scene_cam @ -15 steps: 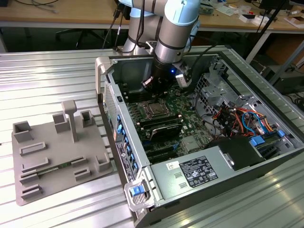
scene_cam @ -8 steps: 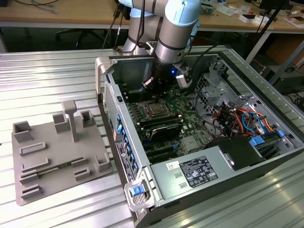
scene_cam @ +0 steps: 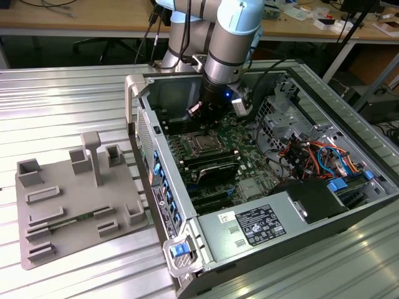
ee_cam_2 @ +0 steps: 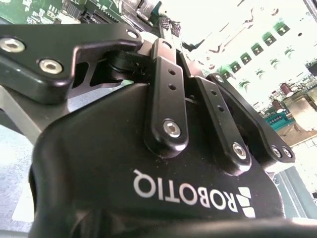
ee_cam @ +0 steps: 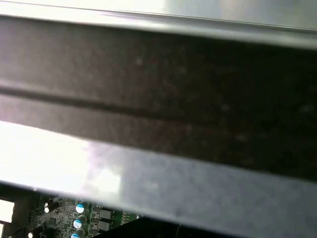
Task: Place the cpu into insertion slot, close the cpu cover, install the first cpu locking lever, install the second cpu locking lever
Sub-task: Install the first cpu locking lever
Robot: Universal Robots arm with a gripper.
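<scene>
In the exterior view my gripper (scene_cam: 209, 118) hangs low inside the open computer case, just above and slightly behind the insertion slot (scene_cam: 202, 144). The slot is a small square with a silver metal rim and a dark centre on the green motherboard (scene_cam: 249, 134). The silvery rim looks like the cpu cover lying flat on the slot. The cpu is hidden, and I cannot tell whether it lies in the slot. The locking levers are too small to make out. The second wrist view shows the gripper's black housing (ee_cam_2: 148, 168) and its linkage bars.
Long black memory slots (scene_cam: 212, 165) run beside the socket. A power supply (scene_cam: 249, 227) and coloured cables (scene_cam: 312, 156) fill the case towards the exterior view's right. The case wall (scene_cam: 153, 143) rises close to the gripper. A grey fixture plate (scene_cam: 75, 205) lies outside the case.
</scene>
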